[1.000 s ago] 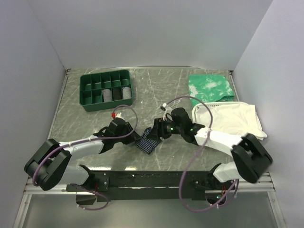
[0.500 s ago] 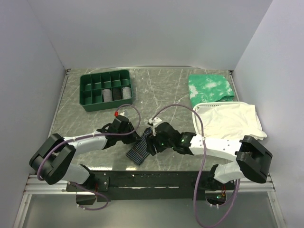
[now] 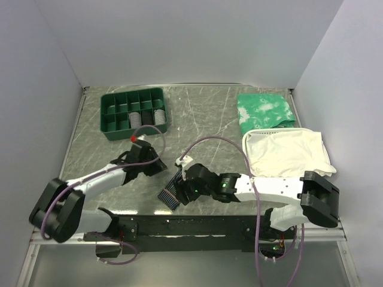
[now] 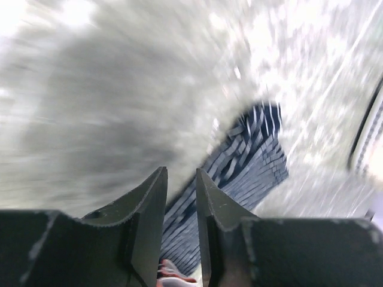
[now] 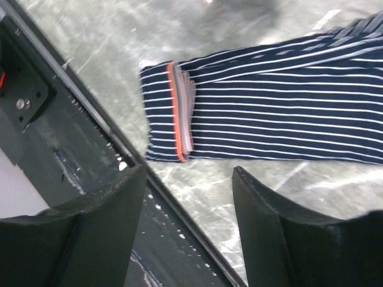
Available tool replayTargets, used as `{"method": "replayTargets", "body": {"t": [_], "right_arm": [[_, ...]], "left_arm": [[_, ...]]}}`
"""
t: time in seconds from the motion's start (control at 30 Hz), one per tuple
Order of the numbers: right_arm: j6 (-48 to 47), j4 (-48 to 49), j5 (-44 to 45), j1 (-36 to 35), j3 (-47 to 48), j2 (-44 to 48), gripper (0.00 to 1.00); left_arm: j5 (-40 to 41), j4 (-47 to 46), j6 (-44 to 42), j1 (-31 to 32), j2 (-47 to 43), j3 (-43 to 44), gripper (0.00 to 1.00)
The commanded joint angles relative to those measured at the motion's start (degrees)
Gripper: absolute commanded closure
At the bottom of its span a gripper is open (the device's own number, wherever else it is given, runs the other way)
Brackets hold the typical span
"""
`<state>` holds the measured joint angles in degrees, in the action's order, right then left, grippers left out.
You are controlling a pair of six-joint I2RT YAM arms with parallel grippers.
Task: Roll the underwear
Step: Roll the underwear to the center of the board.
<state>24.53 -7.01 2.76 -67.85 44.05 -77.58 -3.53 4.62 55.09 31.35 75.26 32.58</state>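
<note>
The underwear (image 3: pixel 170 194) is a navy pinstriped strip lying flat near the table's front edge, running diagonally. In the right wrist view the underwear (image 5: pixel 269 119) shows an orange waistband edge (image 5: pixel 176 110) at its folded end. My right gripper (image 3: pixel 179 191) hovers over its near end, and in its own view the right gripper (image 5: pixel 190 170) is wide open with only table between its fingers. My left gripper (image 3: pixel 158 168) sits up and left of the cloth, apart from it. The left gripper (image 4: pixel 181 173) has a narrow gap holding nothing; the underwear (image 4: pixel 251 161) lies beyond its tips.
A green compartment tray (image 3: pixel 108 116) with small rolled items stands at the back left. A green-and-white mottled cloth (image 3: pixel 265 110) and a large white cloth (image 3: pixel 287 152) lie at the right. The black front rail (image 5: pixel 90 155) runs just beside the underwear's end.
The underwear has been drawn out into a long strip toward the front edge. The right gripper moved down-left with it. The left gripper pulled back up and left, off the cloth.
</note>
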Motion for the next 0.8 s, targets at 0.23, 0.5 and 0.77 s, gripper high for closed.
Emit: {"method": "replayTargets", "body": {"t": [0.23, 0.5, 0.77], "right_arm": [[-0.4, -0.5, -0.5, -4.9, 10.1, -10.1, 0.66], [-1.6, -2.7, 1.2, -5.2, 14.4, -16.5, 0.6], [-1.4, -3.0, 2.9, -4.5, 15.8, -20.4, 0.6]], "left_arm": [[2.9, 13.2, -3.9, -10.8, -18.0, -4.7, 0.64], [-0.1, 14.5, -2.5, -11.1, -26.6, -9.5, 0.61], [-4.4, 12.8, -2.4, -11.0, -28.2, -10.9, 0.59]]}}
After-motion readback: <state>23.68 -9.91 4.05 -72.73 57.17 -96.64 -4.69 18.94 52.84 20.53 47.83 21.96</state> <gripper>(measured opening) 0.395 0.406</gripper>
